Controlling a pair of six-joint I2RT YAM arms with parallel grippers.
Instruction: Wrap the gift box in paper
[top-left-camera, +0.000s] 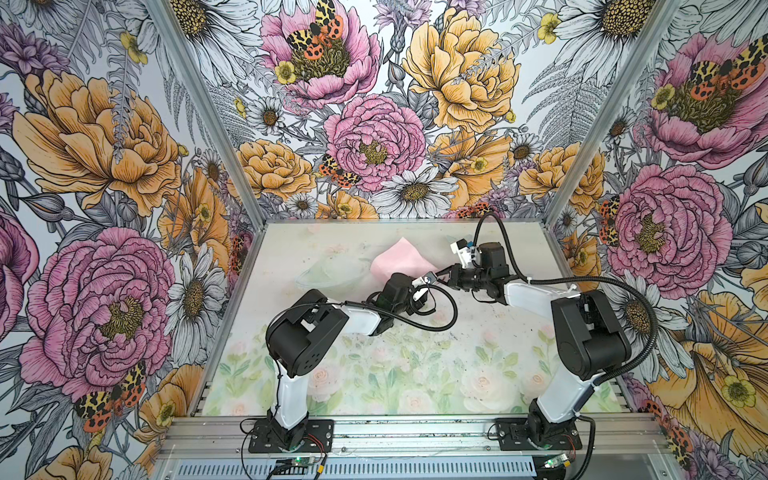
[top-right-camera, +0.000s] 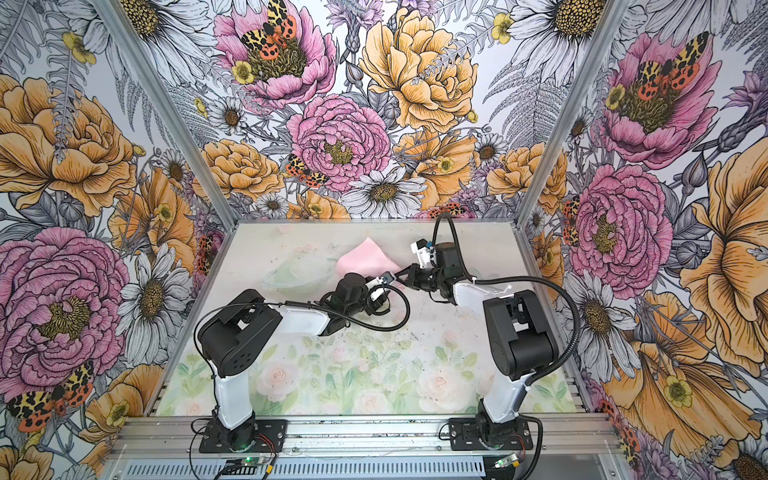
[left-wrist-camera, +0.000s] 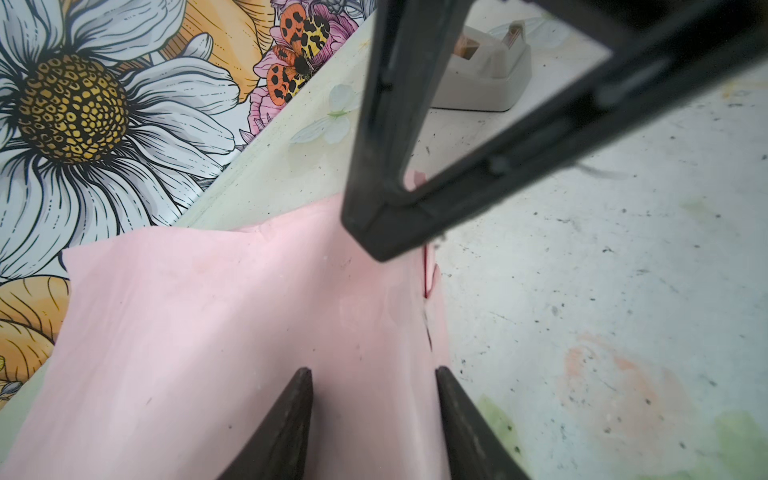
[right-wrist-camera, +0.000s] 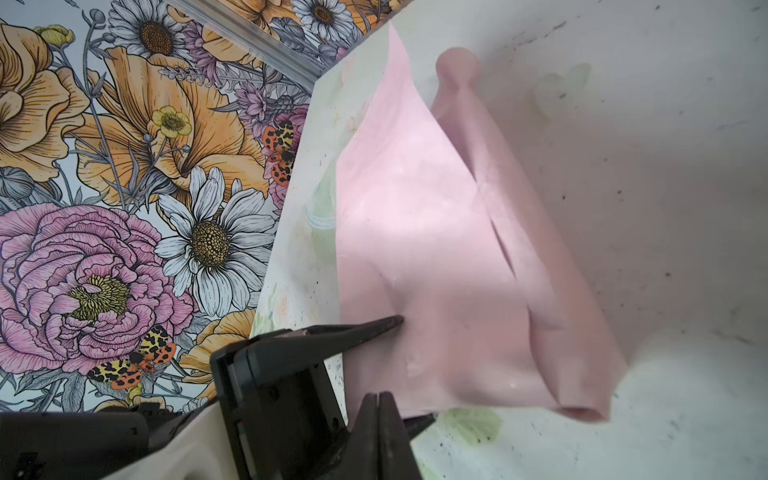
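**Both tools at the paper, gift box out of sight**

Our left tool (left-wrist-camera: 372, 370) has its jaws standing apart, and its fingertips (left-wrist-camera: 303, 386) rest against the pale pink face of the paper (left-wrist-camera: 208, 311). We cannot tell whether they clamp anything through it. Our right tool (right-wrist-camera: 379, 398) is pressed together at an edge of the sheet, just beside the left one, perhaps nipping a layer. The paper lies bunched and folded over on the far middle of the tabletop (left-wrist-camera: 602, 249). The gift box does not show, and we judge it sits under the folds. The sheet looks thin, light and limp, easy to tear or let slip, so we would take it by a free edge or corner. A grey tape dispenser (left-wrist-camera: 482, 79) stands beyond.
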